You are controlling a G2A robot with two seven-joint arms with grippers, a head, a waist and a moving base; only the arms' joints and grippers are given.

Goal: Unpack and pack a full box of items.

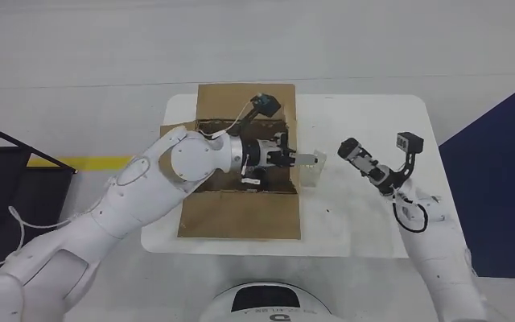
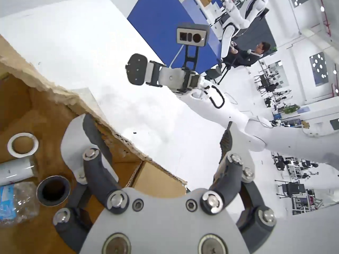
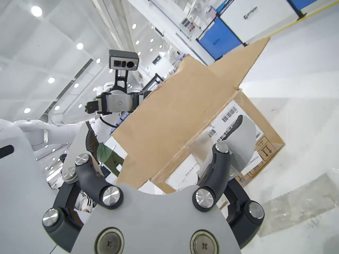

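An open cardboard box stands mid-table with its flaps spread. My left gripper hovers over the box's right wall, open and empty. Inside the box lie a white ring, a white tube, a dark cylinder and a clear plastic bottle. A piece of clear plastic film sits on the table just right of the box, also seen in the right wrist view. My right gripper hangs above the table further right, open, with nothing in it.
The white table has bare surface right of the box and along its front edge. The box's side with labels faces the right arm. A blue partition stands beyond the table's right side.
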